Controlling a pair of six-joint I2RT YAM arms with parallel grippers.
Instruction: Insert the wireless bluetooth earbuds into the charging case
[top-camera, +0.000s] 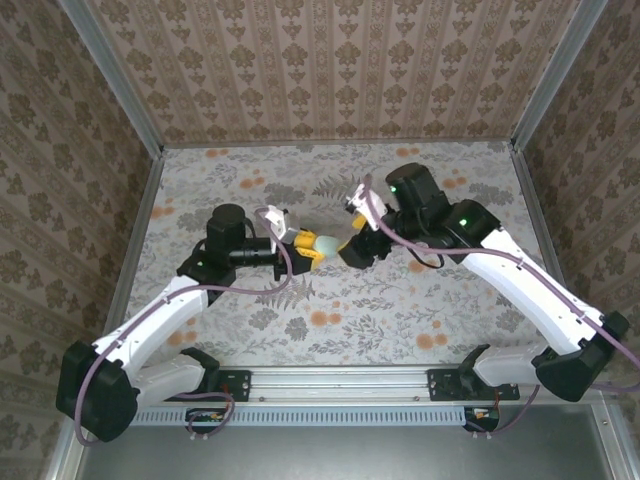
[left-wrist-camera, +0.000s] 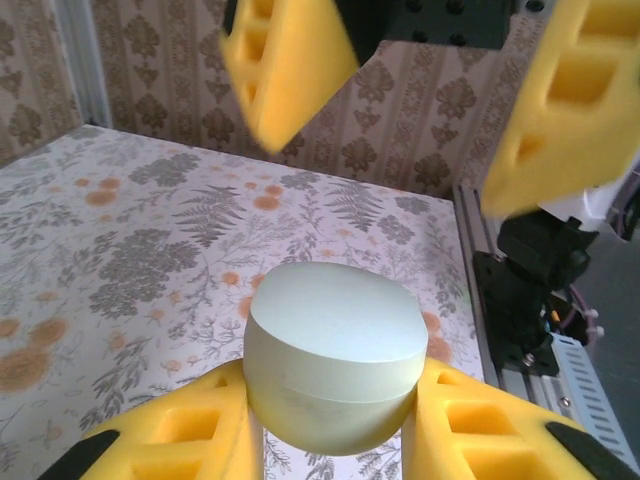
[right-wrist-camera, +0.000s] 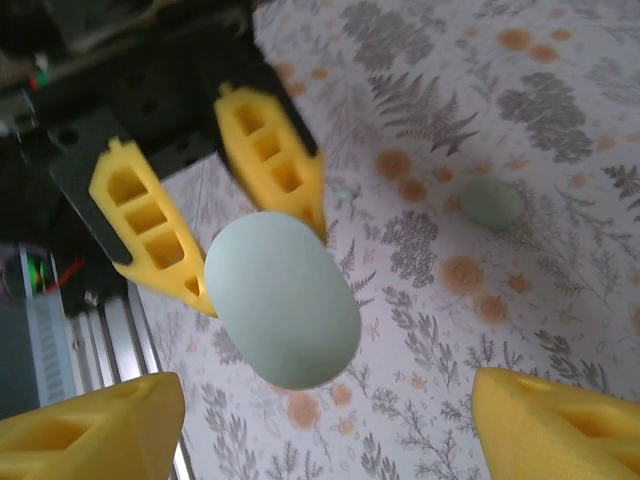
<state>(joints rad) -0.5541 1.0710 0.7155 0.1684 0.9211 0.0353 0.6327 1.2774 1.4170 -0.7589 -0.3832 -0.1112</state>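
Observation:
The charging case (left-wrist-camera: 330, 360) is a pale green rounded box with its lid shut. It hangs above the table, pinched between the yellow fingers (left-wrist-camera: 170, 435) of my left gripper (left-wrist-camera: 330, 405). From above, the case (top-camera: 333, 245) sits between both grippers at the table's middle. My right gripper (right-wrist-camera: 320, 420) faces it with its jaws spread wide on either side, not touching the case (right-wrist-camera: 282, 300). A small pale green oval piece, seemingly an earbud (right-wrist-camera: 492, 200), lies on the table beyond.
The floral tablecloth (top-camera: 400, 310) covers the whole work area. Patterned walls (top-camera: 330, 70) with metal posts stand on three sides. An aluminium rail (top-camera: 350, 380) with both arm bases runs along the near edge.

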